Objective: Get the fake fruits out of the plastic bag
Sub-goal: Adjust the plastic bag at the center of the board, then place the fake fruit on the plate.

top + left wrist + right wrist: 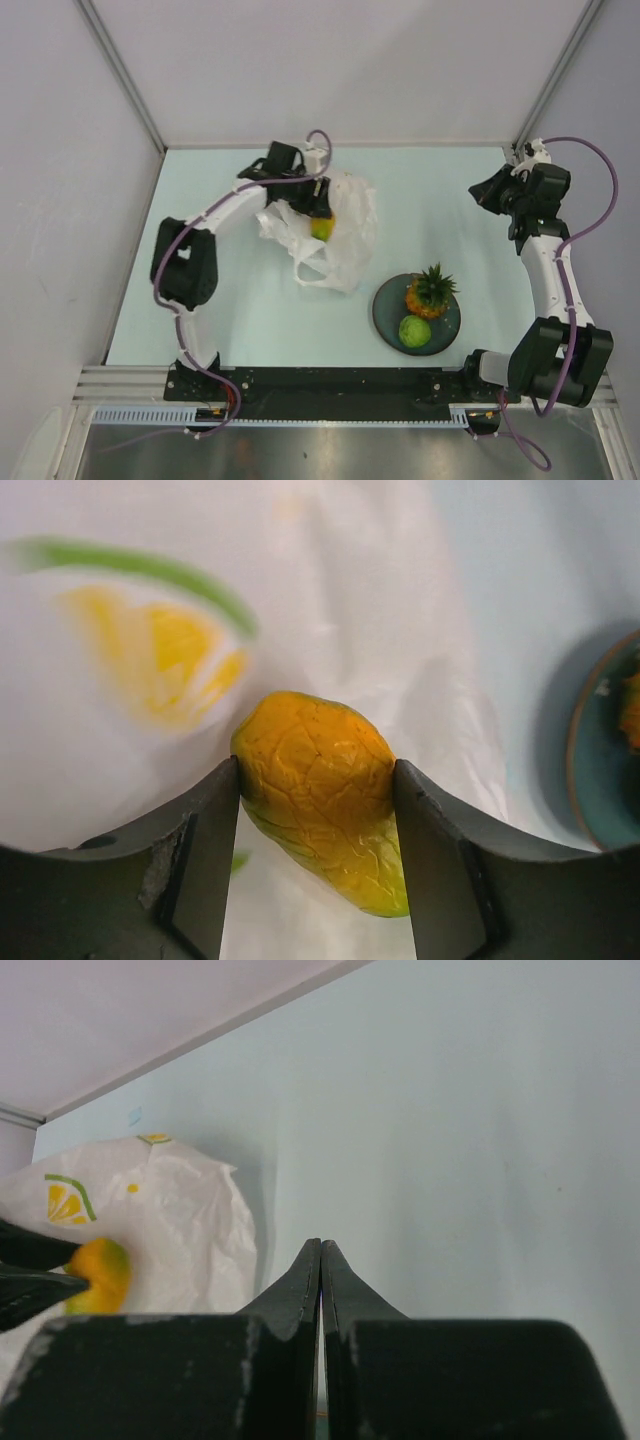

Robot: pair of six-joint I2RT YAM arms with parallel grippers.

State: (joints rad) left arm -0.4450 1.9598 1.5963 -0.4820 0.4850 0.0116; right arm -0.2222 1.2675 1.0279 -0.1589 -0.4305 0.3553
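Top camera looks down on the table; both wrist cameras, left nearest, share the mango.

Left arm arches toward the far middle, left claw gripping a mango. Right arm folds up at far right, right claw fully closed.

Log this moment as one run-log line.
left gripper: shut on mango, at plastic bag | right gripper: shut, empty | plate: pineapple, green fruit
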